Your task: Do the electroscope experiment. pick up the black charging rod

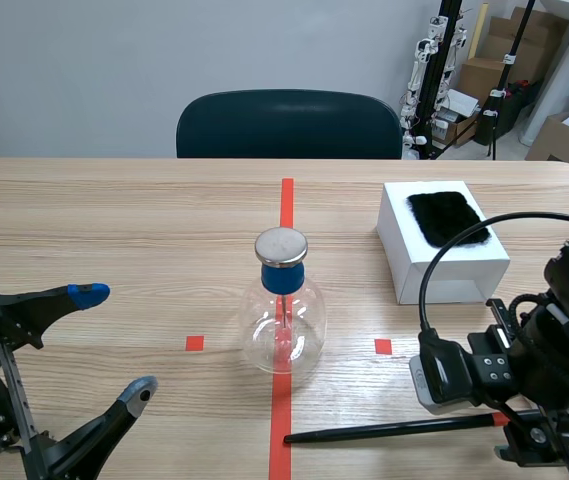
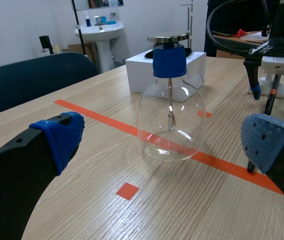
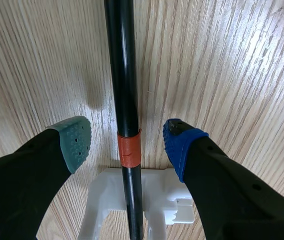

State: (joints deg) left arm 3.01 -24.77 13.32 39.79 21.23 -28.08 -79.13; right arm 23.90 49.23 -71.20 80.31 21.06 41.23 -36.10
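on the wooden counter (image 1: 114,220), marked with orange-red tape, we find the black charging rod (image 3: 122,75) lying flat near the robot's edge. its orange-banded end rests on a small white stand (image 3: 166,200), presumably to lift it clear for a grasp. the right gripper (image 3: 127,142) straddles the rod at the band, fingers spread on either side and not yet touching it. beyond, the glass electroscope (image 1: 283,320) stands on the centre line. the left gripper (image 1: 116,342) hangs released, well apart.
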